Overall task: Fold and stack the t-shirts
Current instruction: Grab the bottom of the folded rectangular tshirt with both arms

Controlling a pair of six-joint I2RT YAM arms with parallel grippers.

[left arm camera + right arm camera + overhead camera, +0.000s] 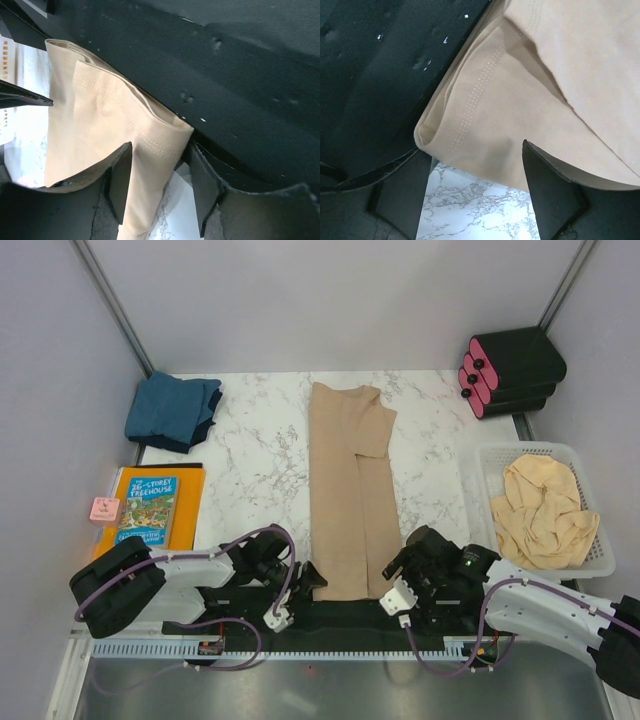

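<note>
At the hem of the tan t-shirt [350, 490], left gripper [161, 150] and right gripper [476, 150] stood spread astride its corners; next, I judged: pinch both, fold toward collar.

Tan t-shirt [530, 100]: folded hem corner with a double row of stitching, layers overlapping, lying across the edge of a black mat [380, 75] and a white marble table [475, 210]. Right gripper [472, 150]: dark fingers [550, 190] parted wide, one either side of the corner.
</note>
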